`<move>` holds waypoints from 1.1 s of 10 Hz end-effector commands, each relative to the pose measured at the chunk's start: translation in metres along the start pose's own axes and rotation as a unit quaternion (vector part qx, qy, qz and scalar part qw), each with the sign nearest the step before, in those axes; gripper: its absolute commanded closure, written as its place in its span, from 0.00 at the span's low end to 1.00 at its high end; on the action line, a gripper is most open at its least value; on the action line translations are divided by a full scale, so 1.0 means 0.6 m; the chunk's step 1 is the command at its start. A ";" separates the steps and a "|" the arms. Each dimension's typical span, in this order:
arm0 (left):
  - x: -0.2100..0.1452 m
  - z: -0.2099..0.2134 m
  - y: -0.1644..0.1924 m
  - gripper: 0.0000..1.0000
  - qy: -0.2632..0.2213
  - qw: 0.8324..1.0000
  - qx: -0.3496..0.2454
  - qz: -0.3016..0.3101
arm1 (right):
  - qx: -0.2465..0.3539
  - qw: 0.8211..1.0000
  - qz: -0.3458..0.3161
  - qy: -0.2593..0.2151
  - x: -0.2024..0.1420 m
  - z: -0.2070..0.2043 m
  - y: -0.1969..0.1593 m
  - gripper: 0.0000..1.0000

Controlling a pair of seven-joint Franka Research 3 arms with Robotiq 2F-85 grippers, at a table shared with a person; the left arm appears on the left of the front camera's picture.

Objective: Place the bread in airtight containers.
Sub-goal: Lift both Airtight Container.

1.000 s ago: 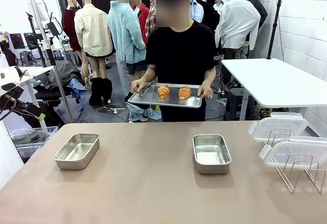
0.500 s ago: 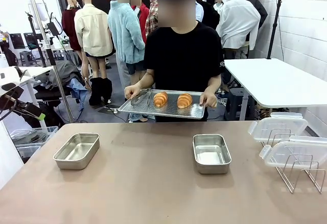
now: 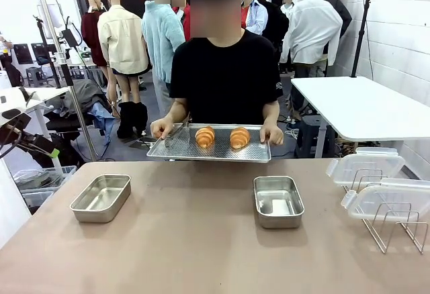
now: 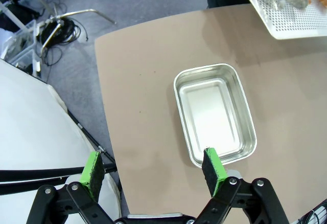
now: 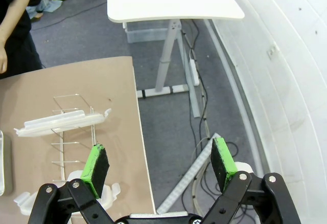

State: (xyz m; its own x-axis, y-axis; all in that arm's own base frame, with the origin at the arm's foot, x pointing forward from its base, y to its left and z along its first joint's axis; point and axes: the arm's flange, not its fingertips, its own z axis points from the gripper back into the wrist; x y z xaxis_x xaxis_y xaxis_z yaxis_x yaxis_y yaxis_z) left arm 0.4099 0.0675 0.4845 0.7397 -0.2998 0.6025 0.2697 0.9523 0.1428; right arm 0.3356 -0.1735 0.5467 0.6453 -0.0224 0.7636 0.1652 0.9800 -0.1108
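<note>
Two pieces of bread, one golden-brown croissant (image 3: 205,136) and a second (image 3: 239,137), lie on a perforated metal tray (image 3: 255,152) that a person holds with both hands over the table's far edge. Two empty airtight containers stand on the table, one at the left (image 3: 101,198) and one at centre right (image 3: 277,201). My left gripper (image 4: 153,170) hangs open to the left of the left container (image 4: 214,112), with a corner of the tray (image 4: 286,19) at top right. My right gripper (image 5: 159,164) is open above the table's right edge, holding nothing.
A wire rack (image 3: 390,223) at the table's right edge carries two clear plastic lids (image 3: 366,168), seen too as the rack (image 5: 71,132) in the right wrist view. A white side table (image 3: 363,106) stands beyond on the right. Metal tongs (image 3: 176,134) lie on the tray.
The person has stepped closer to the table and lowered the tray with the bread toward its far edge. Neither gripper has changed.
</note>
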 end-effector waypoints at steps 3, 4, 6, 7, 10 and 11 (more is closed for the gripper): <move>-0.002 0.003 0.005 0.00 0.001 1.000 0.005 -0.005 | -0.005 1.000 -0.001 0.004 -0.002 -0.002 0.000 0.00; -0.002 0.003 0.005 0.00 0.001 1.000 0.005 -0.005 | -0.005 1.000 -0.001 0.004 -0.002 -0.002 0.000 0.00; -0.002 0.003 0.005 0.00 0.001 1.000 0.005 -0.005 | -0.005 1.000 -0.001 0.004 -0.002 -0.002 0.000 0.00; -0.002 0.003 0.005 0.00 0.001 1.000 0.005 -0.005 | -0.005 1.000 -0.001 0.004 -0.002 -0.002 0.000 0.00; -0.002 0.003 0.005 0.00 0.001 1.000 0.005 -0.005 | -0.005 1.000 -0.001 0.004 -0.002 -0.002 0.000 0.00; -0.002 0.003 0.005 0.00 0.001 1.000 0.005 -0.005 | -0.005 1.000 -0.001 0.004 -0.002 -0.002 0.000 0.00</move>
State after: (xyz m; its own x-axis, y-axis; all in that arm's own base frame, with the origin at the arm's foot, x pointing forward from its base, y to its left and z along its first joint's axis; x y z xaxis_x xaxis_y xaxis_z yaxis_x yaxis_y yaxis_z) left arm 0.4099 0.0675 0.4845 0.7397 -0.2998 0.6025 0.2697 0.9523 0.1428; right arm 0.3356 -0.1735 0.5467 0.6453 -0.0224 0.7636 0.1652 0.9800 -0.1108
